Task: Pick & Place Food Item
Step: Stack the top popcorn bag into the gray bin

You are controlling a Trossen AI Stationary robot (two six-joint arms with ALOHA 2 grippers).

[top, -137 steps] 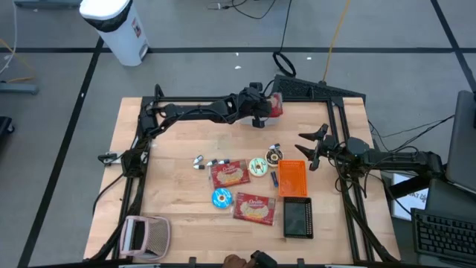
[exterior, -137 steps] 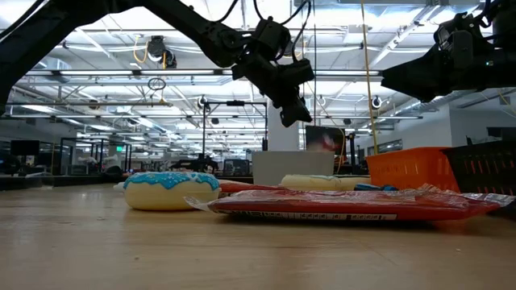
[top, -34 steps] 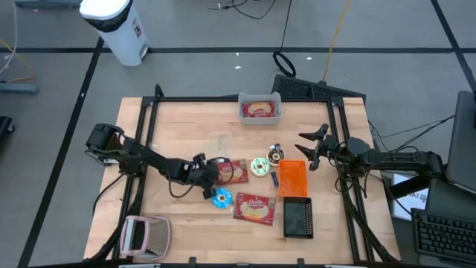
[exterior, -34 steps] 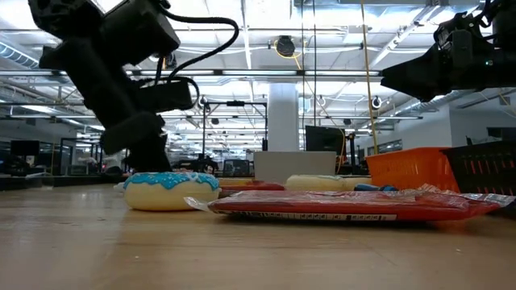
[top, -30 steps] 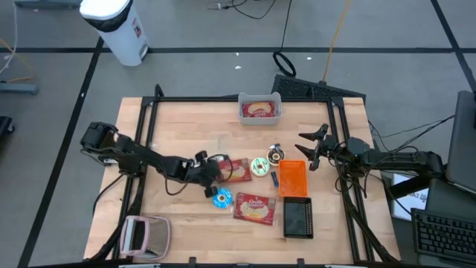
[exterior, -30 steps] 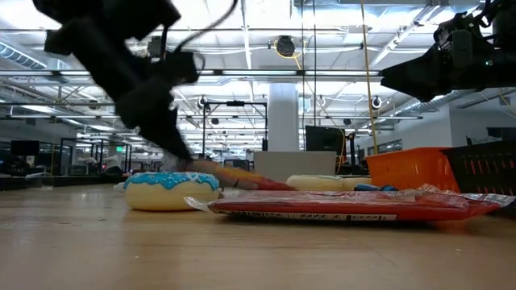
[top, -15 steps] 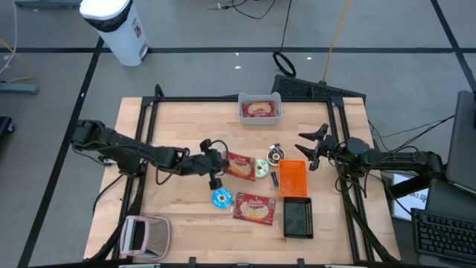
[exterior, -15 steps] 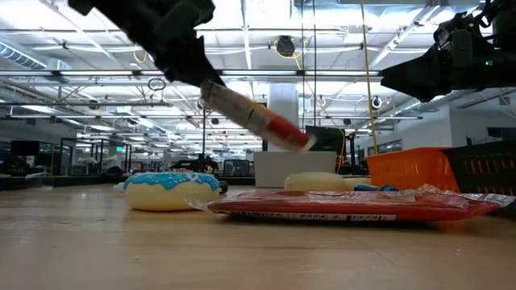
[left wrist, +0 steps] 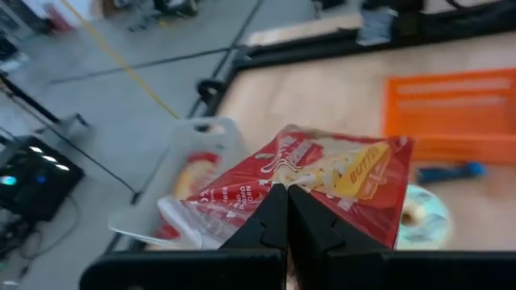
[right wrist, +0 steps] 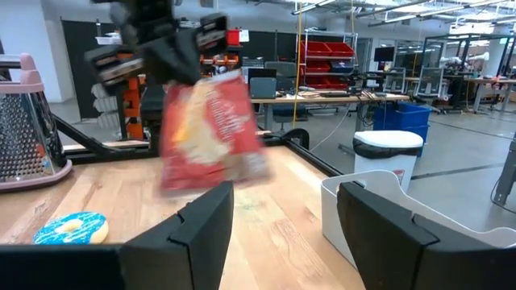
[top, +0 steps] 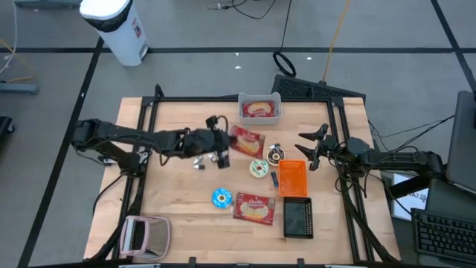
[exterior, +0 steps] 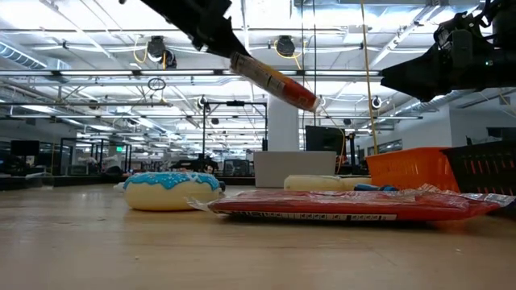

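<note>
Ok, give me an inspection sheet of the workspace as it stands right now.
Surface: wooden table, dark frame around it.
Job's things: red snack packet held in the air near the clear bin, which already holds one packet; another red packet lies flat.
Clutter: blue-iced donut, green-iced donut, orange basket, black basket, pink grater.
Grippers: left gripper shut on the red snack packet; right gripper open, waiting by the orange basket.
Cables: loops on the floor beyond the table.
Surroundings: white bin on the floor.

Left arm reaches across the table, left gripper (top: 223, 141) clamped tight in midair; right gripper (top: 306, 152) waits with fingers spread.
</note>
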